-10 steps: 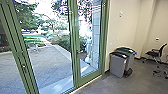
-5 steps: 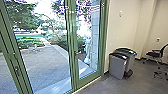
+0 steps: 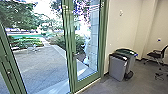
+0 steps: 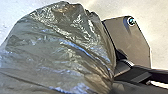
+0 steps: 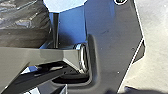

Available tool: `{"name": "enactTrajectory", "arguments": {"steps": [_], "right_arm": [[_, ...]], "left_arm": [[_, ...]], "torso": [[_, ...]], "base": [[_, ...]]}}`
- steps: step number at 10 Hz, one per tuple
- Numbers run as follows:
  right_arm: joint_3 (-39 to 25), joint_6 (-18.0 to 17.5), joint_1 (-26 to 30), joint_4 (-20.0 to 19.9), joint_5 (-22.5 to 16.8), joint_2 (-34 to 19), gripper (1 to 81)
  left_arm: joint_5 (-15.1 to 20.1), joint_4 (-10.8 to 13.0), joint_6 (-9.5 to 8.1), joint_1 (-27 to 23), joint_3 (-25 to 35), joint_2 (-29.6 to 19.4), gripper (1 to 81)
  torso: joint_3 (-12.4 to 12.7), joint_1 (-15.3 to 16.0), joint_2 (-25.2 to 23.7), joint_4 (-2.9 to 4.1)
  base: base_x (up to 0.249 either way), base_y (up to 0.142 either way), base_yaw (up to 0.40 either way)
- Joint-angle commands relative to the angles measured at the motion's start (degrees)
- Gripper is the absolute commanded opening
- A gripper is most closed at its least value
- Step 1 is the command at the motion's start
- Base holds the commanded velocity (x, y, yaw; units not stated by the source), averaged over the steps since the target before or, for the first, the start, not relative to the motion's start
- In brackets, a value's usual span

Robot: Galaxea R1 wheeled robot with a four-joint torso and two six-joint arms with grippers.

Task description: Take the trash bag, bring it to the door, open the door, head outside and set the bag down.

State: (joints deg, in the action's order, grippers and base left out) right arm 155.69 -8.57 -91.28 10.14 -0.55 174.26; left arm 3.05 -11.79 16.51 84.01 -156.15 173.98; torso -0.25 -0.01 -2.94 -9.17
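- Dark, shiny plastic makes the trash bag [image 4: 57, 50]; it is just beside the robot's plate [image 4: 133, 42], and I judge the left arm nearer.
- Whether the fingers are grasping or released, I cannot tell.
- The green door [image 3: 88, 80] is ahead, its dark handle [image 3: 73, 53] near twelve o'clock, a latch [image 3: 9, 72] at ten.

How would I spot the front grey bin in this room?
Find the green-framed glass doors, then the pale wall to their right. Of the two bins there, the grey front bin has a black lid; the bin behind has a green one.
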Motion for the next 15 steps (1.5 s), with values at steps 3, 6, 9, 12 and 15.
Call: {"name": "enactTrajectory", "arguments": {"steps": [3, 6, 9, 12, 15], "right_arm": [[-0.1, 0.1, 2.6, 0.3, -2.9, 0.3, 81.1], [-0.1, 0.1, 2.5, 0.2, -2.8, 0.3, 81.1], [-0.1, 0.1, 2.5, 0.2, -2.8, 0.3, 81.1], [-0.1, 0.1, 2.5, 0.2, -2.8, 0.3, 81.1], [-0.1, 0.1, 2.5, 0.2, -2.8, 0.3, 81.1]], "left_arm": [[3.2, 0.5, 0.37, -3.8, 0.1, -0.1, 1.0], [3.2, 0.5, 0.37, -3.8, 0.1, -0.1, 1.0], [3.2, 0.5, 0.37, -3.8, 0.1, -0.1, 1.0], [3.2, 0.5, 0.46, -3.8, 0.1, 0.0, 1.0], [3.1, 0.5, 0.37, -3.8, 0.1, 0.0, 1.0]], "torso": [[0.0, 0.0, 0.0, 0.00], [0.0, 0.0, 0.0, 0.00], [0.0, 0.0, 0.0, 0.00], [0.0, 0.0, 0.0, 0.00], [0.0, 0.0, 0.0, 0.00]], "base": [[0.133, -0.074, 0.000], [0.133, -0.044, 0.000], [0.133, 0.000, 0.000], [0.133, -0.025, 0.000], [0.133, -0.082, 0.000]]}}
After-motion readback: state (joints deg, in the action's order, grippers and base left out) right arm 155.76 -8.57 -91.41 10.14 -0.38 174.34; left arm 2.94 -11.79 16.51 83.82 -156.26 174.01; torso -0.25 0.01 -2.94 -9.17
